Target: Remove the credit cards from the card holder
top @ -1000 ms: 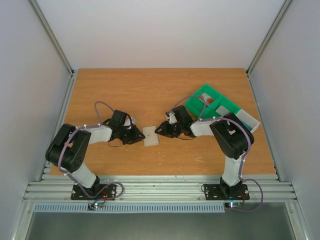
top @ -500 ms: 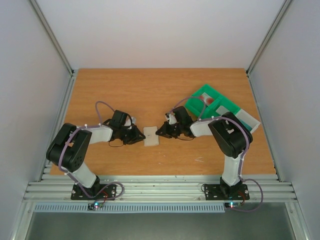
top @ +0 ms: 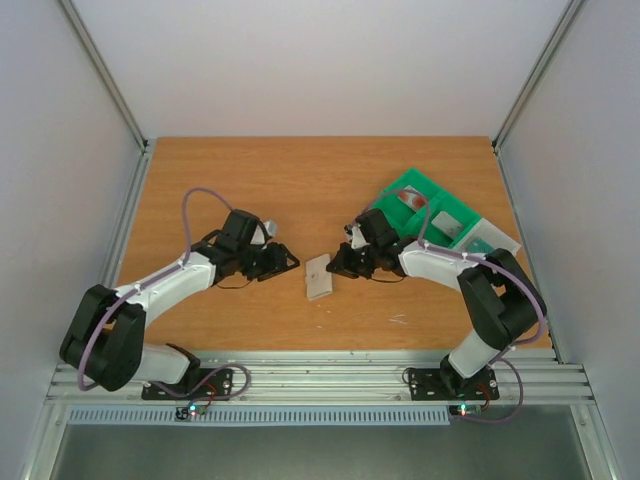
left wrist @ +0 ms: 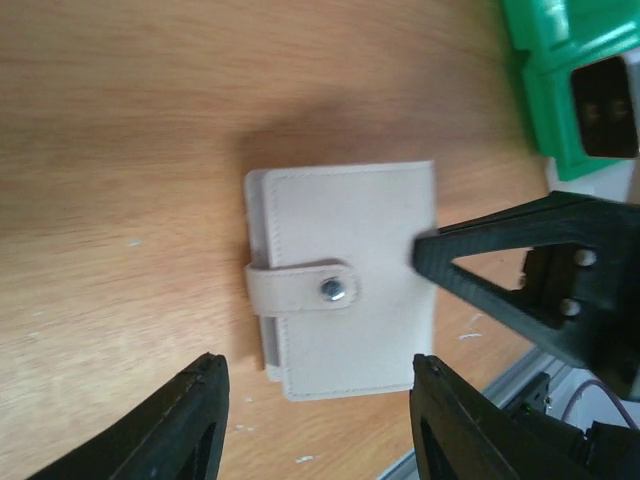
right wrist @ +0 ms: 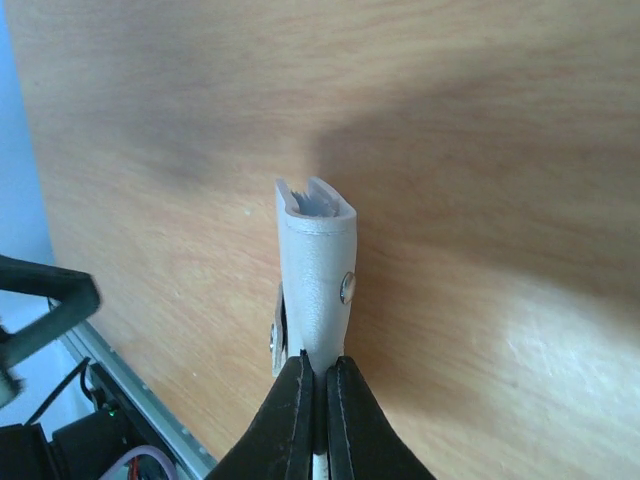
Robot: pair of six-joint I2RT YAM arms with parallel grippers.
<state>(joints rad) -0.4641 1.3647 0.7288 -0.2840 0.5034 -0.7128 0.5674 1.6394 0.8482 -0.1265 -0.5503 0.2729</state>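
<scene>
The card holder point(top: 318, 277) has shifted rightward and tilted. My right gripper point(right wrist: 318, 365) pinches one long edge. My left gripper point(top: 291, 259), spread and nearest, faces its strap side, the holder's long axis crosswise to both.

- A wooden table point(top: 300, 170) is filling the middle.
- A white back wall point(top: 320, 60) is rising at 12 o'clock.
- Pale side walls point(top: 50, 180) are standing at 9 and 3 o'clock.
- An aluminium rail point(top: 330, 378) is running along 6 o'clock.

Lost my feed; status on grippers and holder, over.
Left gripper open, clear. Right gripper shut on card holder. Snap strap fastened, holder unopened. Nothing blocking.
</scene>
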